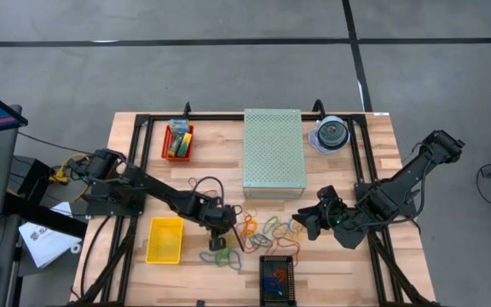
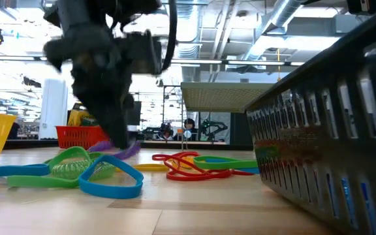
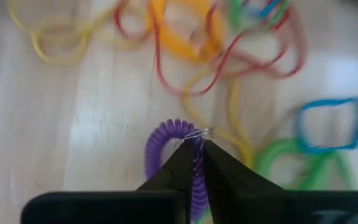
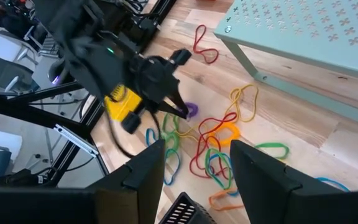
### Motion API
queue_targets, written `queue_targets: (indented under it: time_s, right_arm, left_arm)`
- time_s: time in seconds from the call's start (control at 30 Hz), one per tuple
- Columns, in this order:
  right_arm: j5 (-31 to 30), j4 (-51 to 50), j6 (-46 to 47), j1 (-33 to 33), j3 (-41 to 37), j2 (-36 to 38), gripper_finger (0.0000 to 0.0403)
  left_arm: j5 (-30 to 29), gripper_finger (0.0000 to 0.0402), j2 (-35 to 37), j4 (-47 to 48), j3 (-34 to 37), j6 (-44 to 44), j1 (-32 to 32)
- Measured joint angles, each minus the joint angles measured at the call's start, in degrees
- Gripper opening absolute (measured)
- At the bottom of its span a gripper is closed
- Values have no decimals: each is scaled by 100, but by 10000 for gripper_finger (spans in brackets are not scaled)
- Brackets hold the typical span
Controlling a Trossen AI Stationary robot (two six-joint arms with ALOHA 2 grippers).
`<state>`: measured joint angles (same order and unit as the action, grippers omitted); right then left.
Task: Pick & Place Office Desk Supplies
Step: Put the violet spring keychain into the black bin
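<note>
1. The left claw [image 3: 194,146] is down at the counter [image 1: 126,183] near its front edge, at the left fringe of the band pile, placed there to pull a single piece away from the tangle.
2. Its fingers are clenched on a purple coil band [image 3: 166,140], pinching a strand at the very tips; the coil bulges out to one side of them and lies low over the wood.
3. The other rubber bands [image 1: 267,227] lie loosely tangled near the front edge, between the two arms, just beyond the black basket [image 1: 277,277].
4. The yellow bin [image 1: 164,240] sits toward the front-left corner.
5. The right claw [image 1: 307,220] waits at the pile's right side, fingers spread and holding nothing.
</note>
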<state>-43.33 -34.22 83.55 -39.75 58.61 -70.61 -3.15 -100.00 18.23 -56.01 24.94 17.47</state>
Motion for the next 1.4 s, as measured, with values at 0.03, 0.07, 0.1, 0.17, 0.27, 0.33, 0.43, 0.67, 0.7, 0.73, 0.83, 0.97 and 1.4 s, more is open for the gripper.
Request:
queue_targets:
  time_s: [0.03,0.07,0.1,0.17,0.27,0.33,0.43,0.67,0.7,0.73,0.83,0.97,1.4]
  right_arm:
    - [0,0,1,0,0,0,178]
    - [2,9,0,0,0,0,178]
    - [1,10,-11,-2,0,0,178]
    - [1,9,-14,0,0,0,178]
    - [0,5,-23,0,0,0,178]
    - [-2,61,-91,0,0,0,178]
    - [-3,136,-197,2,0,0,178]
    - [0,406,-539,-37,0,2,178]
    - [0,406,-542,-35,0,2,178]
    - [-1,402,-533,-33,0,2,178]
    - [-3,355,-506,-31,0,2,178]
    - [-7,330,-502,-20,0,2,178]
    - [-4,141,-382,-26,0,2,178]
  left_arm:
    - [-3,14,125,-29,0,5,-1]
    - [-4,11,266,-95,0,22,-17]
    - [-1,10,399,-184,0,52,-31]
    - [12,9,696,-404,-4,82,-55]
    - [121,12,1099,-896,-15,75,-74]
    - [323,12,1282,-1286,-13,82,-84]
    - [517,10,1458,-1955,-13,247,-90]
    - [939,10,1385,-3109,-17,668,-76]
    - [1027,10,1305,-3219,-17,714,-56]
    - [1077,10,1206,-3314,-19,758,-33]
    - [1232,10,851,-3537,-25,899,104]
    - [1397,11,180,-3635,-454,963,299]
    - [1571,13,-1529,-3713,-1798,705,392]
